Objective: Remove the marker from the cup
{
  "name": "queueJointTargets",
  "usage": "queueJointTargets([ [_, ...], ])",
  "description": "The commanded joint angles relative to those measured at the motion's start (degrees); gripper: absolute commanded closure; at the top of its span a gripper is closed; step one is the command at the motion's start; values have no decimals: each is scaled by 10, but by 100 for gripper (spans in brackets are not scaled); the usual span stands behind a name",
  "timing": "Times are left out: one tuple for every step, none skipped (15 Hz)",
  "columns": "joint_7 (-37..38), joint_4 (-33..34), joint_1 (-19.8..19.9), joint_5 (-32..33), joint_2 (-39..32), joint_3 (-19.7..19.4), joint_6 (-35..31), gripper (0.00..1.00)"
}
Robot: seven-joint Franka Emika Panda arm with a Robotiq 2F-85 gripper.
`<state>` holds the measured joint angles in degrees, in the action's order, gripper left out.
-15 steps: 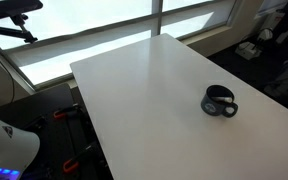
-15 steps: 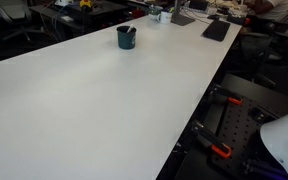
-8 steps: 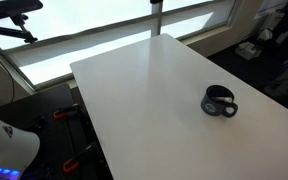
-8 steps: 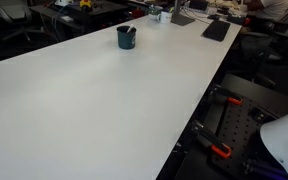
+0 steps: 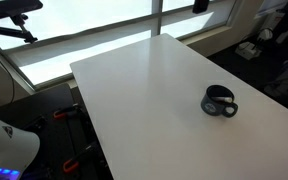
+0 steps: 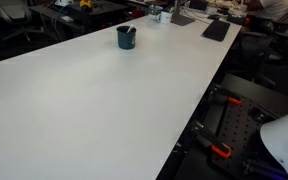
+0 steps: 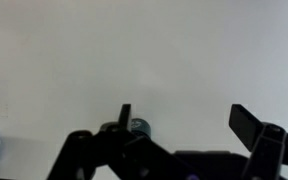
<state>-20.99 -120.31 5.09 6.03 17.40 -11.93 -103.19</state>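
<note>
Dark shape (image 5: 199, 5) at top edge of exterior view shifted rightward: top centre before, upper right now.

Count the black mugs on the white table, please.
1. The black mug stands upright on the white table, apart from everything else. Beyond it, small blurred items might include another; I cannot tell.

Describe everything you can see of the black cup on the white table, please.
The cup is small, squat and black, glossy like ceramic, with a loop handle on its side. It stands upright, mouth up, on the white table, alone on a bare stretch of it. Only the table and the marker inside it are seen touching it.
</note>
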Motion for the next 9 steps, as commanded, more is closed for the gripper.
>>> queueJointTargets([
  [6, 74, 15, -3, -72, -9, 5, 0],
  [8, 91, 20, -4, -89, -11, 7, 0],
  [8, 109, 24, -5, -108, -13, 8, 0],
  [8, 126, 28, -5, -126, -14, 9, 0],
  [5, 144, 32, -7, -143, -14, 14, 0],
  [-2, 163, 36, -13, -162, -15, 20, 0],
  [-3, 185, 41, -18, -182, -14, 27, 0],
  [-2, 205, 46, -20, -200, -13, 31, 0],
  [-2, 229, 51, -25, -221, -13, 39, 0],
])
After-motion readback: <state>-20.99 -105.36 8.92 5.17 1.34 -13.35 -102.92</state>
